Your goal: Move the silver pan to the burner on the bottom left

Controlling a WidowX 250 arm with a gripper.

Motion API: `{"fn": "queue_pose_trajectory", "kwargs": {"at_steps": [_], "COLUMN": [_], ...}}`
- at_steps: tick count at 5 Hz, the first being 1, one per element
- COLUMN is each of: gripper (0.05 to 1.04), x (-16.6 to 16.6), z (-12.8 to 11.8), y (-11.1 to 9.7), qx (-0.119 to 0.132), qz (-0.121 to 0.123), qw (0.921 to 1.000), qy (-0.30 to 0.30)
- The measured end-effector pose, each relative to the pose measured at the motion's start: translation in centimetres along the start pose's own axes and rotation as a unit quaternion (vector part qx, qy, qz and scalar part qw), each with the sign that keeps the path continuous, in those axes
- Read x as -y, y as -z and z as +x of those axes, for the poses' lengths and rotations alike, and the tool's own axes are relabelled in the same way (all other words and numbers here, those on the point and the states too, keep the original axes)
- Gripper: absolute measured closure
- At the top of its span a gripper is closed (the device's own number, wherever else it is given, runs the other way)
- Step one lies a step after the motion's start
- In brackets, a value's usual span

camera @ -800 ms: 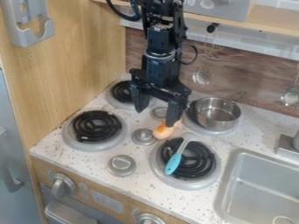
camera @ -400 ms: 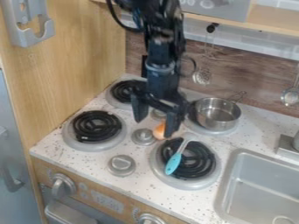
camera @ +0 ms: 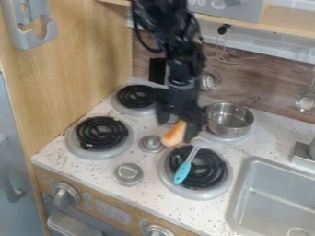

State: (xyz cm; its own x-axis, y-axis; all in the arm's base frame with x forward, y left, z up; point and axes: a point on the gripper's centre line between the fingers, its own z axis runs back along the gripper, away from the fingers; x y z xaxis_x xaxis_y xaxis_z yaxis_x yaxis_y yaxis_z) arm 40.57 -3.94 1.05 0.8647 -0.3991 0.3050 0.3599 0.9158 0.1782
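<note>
The black gripper (camera: 177,125) hangs over the middle of the stove, left of the pan, its two fingers spread apart. On the back right burner sits the silver pan (camera: 229,120), upright, its thin handle pointing up and to the right. The pan stands to the right of the right finger, outside the grip. The bottom left burner (camera: 100,133) shows its black coil with nothing on it.
An orange and white toy food piece (camera: 174,134) lies between the burners, just below the gripper. A blue spatula (camera: 183,171) rests on the front right burner (camera: 208,177). Silver knobs (camera: 128,174) stand mid-stove; a sink (camera: 280,198) is at the right.
The arm and gripper have shifted right toward the pan, with the fingers staying apart. The pan, the spatula and the food piece have not moved.
</note>
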Motion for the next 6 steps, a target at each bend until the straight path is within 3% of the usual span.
{"fn": "queue_pose_trajectory", "kwargs": {"at_steps": [1,3,4,5,6], "gripper": [0.084,0.083,0.084,0.084,0.144], "x": [1.3,3.4,4.2,4.5,4.7], "z": [3.4,10.5,12.3,12.9,12.4], "y": [2.1,3.1,4.2,5.9,7.5], "qx": [0.059,0.131,0.136,0.125,0.103], "qz": [0.014,-0.03,-0.046,-0.054,-0.058], "qw": [0.9977,0.9896,0.9884,0.9893,0.9916], "qy": [0.032,0.051,0.049,0.053,0.053]}}
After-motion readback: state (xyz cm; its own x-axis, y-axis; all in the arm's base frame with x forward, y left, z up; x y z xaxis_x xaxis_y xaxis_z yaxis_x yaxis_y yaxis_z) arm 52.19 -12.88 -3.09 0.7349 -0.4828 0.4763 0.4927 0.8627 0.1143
